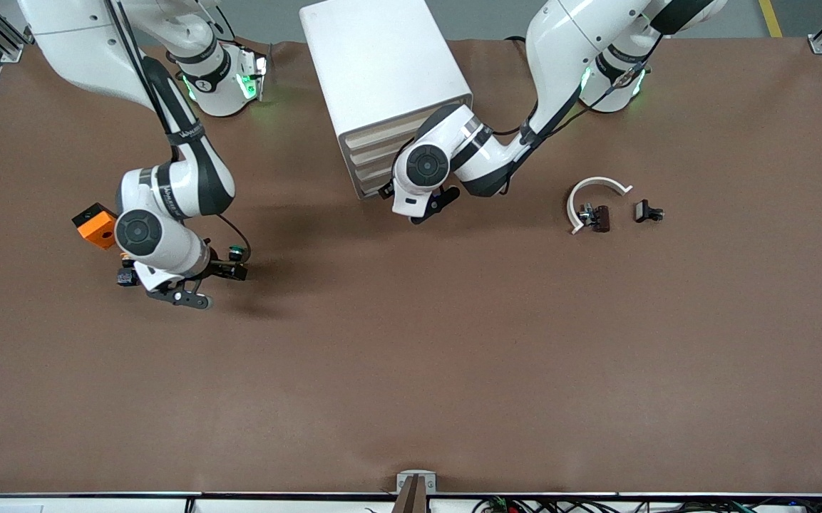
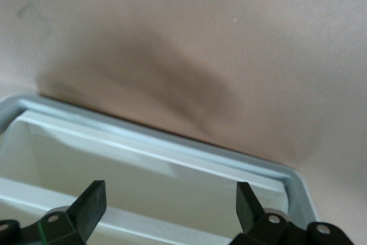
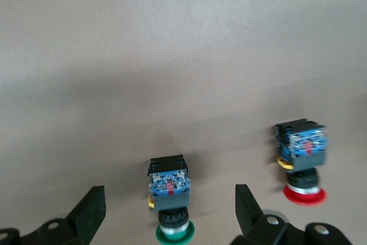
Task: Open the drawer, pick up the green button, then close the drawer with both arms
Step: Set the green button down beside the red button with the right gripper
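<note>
- An orange block (image 1: 95, 224) lies on the brown table (image 1: 411, 370) beside the right arm's (image 1: 168, 192) wrist, toward that arm's end of the table.
- A white curved piece (image 1: 591, 196), a dark part (image 1: 598, 218) at its open side, and a small black part (image 1: 647, 211) lie toward the left arm's end, well apart from both grippers.
- The white cabinet (image 1: 382, 64) stands between the two arm bases; its cream drawer (image 1: 371, 174) fronts sit flush, the left arm (image 1: 482, 153) reaching across its corner.
- Lettering on the right arm's black band is too small to read.
- The right gripper (image 3: 166, 213) is low over the table with its jaws spread wide and holding nothing.
- The green button (image 3: 170, 199) lies on the table between those fingers (image 3: 90, 210), cap toward the wrist, touching neither.
- A red button (image 3: 301, 162) lies just beside it, outside the jaws.
- The left gripper (image 2: 169, 202) is open and empty, at the cabinet's drawer fronts.
</note>
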